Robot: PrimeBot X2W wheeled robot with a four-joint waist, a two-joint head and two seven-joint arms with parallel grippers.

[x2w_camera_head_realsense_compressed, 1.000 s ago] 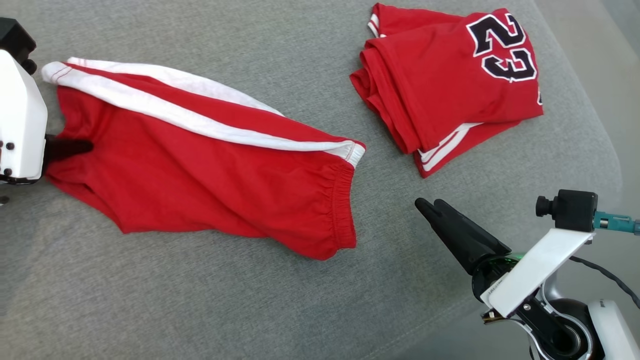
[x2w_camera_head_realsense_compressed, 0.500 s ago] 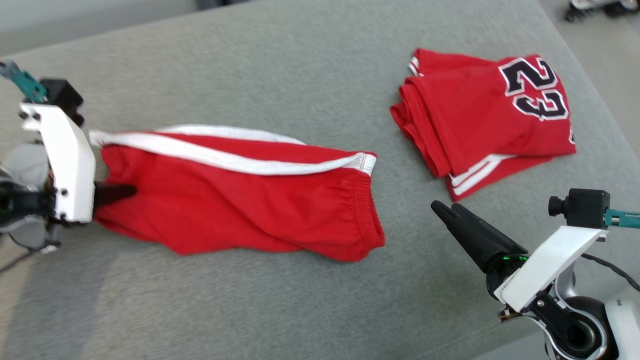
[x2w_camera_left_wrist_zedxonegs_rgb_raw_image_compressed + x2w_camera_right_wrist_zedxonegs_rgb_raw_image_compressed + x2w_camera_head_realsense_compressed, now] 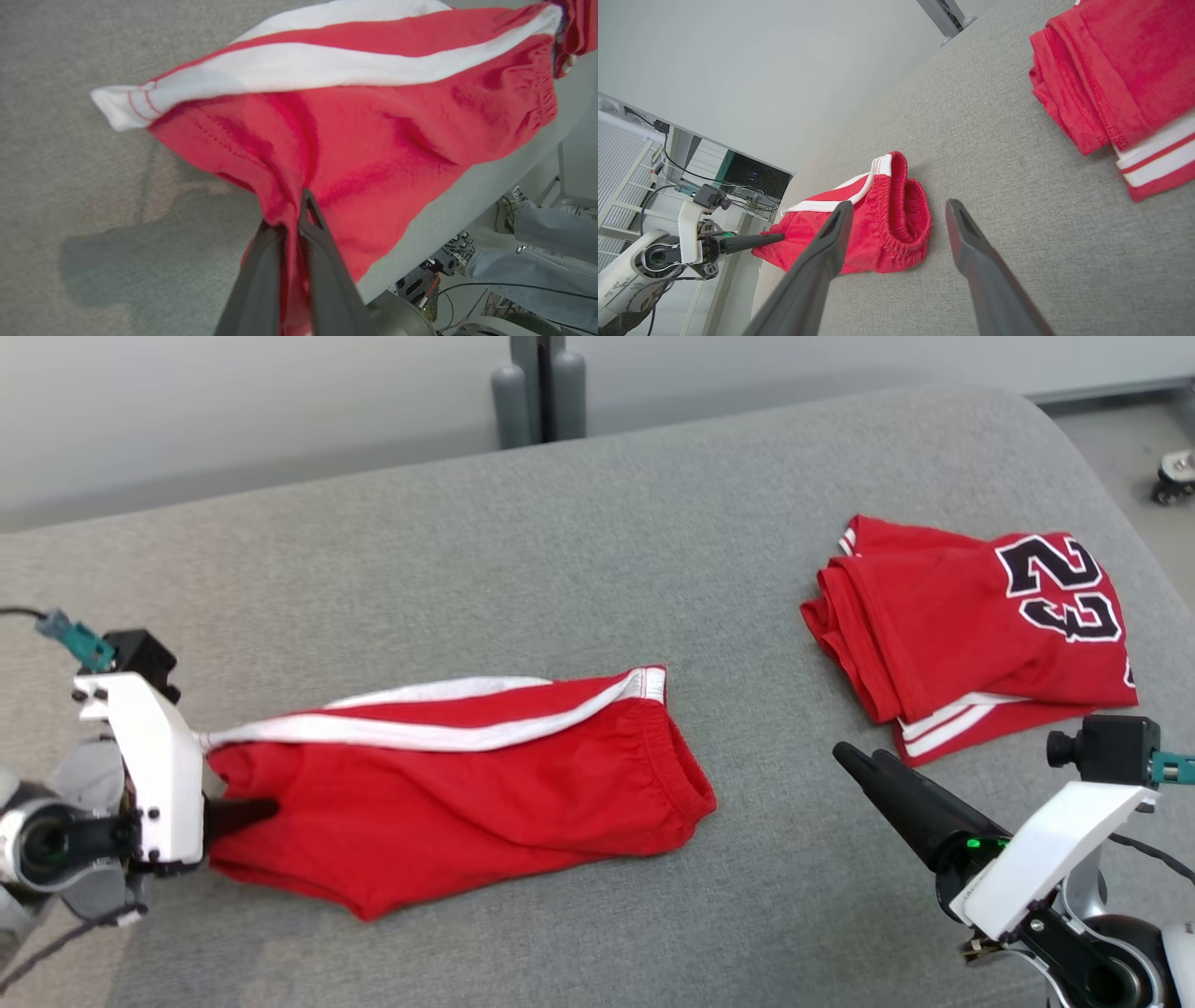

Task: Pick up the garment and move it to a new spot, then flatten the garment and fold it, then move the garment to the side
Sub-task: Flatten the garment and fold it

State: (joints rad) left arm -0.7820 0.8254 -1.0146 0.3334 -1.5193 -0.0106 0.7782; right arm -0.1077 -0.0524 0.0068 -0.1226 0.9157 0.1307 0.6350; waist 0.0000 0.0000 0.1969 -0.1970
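Since a second ago the head camera has tilted up, so the whole scene sits lower in view; that shift is no movement of the cloth. Measured against the folded jersey [image 3: 971,625], however, the red shorts [image 3: 467,803] now lie slightly further off and look more gathered. This suggests the drag to a new spot is under way; the shorts already lie folded in half, one leg over the other. The left gripper [image 3: 266,809] is clamped tight on a leg hem, raising that end just clear of the grey surface [image 3: 560,569]. The right gripper [image 3: 859,756] stands fully spread and empty, near the waistband [image 3: 667,775]. The shorts occupy the near left of the surface, long axis running left to right, waistband pointing toward the jersey, white side stripe [image 3: 420,733] along the far edge.
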